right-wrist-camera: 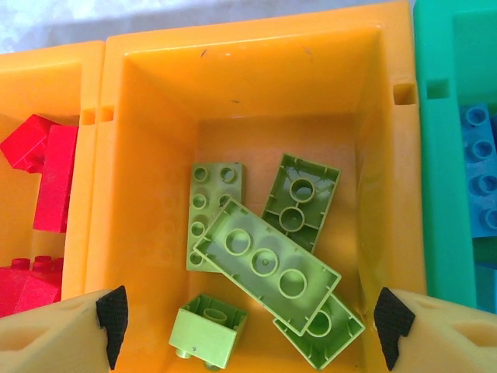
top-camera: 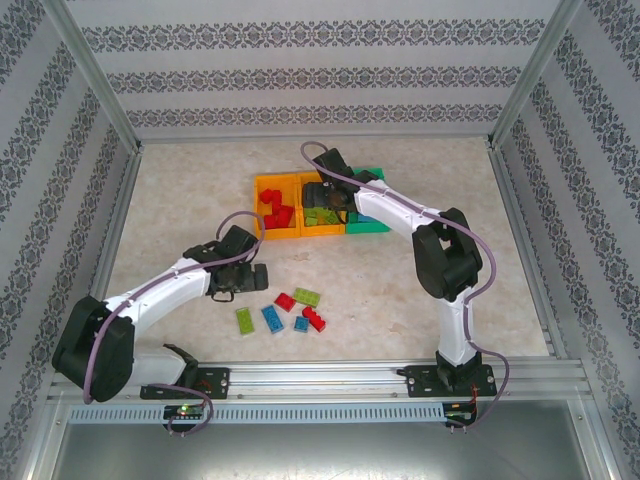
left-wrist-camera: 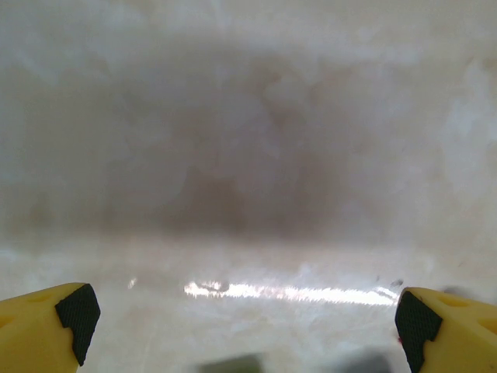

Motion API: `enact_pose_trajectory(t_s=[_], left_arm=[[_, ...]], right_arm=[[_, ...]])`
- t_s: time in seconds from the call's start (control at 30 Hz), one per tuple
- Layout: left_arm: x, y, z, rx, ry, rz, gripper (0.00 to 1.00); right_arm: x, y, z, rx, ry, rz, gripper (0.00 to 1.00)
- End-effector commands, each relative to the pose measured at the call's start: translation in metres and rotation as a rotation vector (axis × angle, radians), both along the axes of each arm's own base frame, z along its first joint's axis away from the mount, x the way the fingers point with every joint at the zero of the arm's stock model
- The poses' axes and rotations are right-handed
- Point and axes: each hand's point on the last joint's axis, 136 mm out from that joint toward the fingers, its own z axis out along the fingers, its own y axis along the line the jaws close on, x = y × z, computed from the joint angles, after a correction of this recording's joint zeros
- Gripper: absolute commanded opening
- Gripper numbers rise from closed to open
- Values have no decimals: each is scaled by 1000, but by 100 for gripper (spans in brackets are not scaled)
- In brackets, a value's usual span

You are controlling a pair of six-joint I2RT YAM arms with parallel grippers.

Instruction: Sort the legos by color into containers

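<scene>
Here, green legos (right-wrist-camera: 264, 264) under right tool (right-wrist-camera: 252, 320) (spread)

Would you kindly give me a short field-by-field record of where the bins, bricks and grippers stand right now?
left orange bin: red legos inside
middle orange bin: lime green legos inside
green bin: blue legos inside
loose legos: six on the table, two red, two green, two blue
right gripper: open, above the middle orange bin, holding nothing
left gripper: open, over bare table, holding nothing
</scene>
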Motion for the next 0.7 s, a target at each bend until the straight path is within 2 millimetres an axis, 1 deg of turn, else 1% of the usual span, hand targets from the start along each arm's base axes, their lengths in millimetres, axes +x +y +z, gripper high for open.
enact_pose_trajectory(t_s=[0.0, 0.17, 0.37, 0.5, 0.6, 0.67], left_arm=[[-27, 1, -9, 22, 92, 48, 100], [-50, 1, -16, 29, 147, 82, 100], [-76, 4, -26, 9, 184, 136, 95], [-82, 3, -29, -9, 177, 159, 92], [-82, 0, -31, -15, 178, 163, 88], [-82, -1, -34, -10, 182, 165, 87]], right_arm=[[-1, -2, 13, 12, -8, 4, 86], [-6, 0, 27, 44, -36, 13, 87], [-13, -5, 36, 57, -59, 13, 87], [-14, -9, 40, 58, -73, 9, 88], [-16, -12, 43, 60, -82, 8, 88], [-16, -14, 45, 57, -89, 6, 88]])
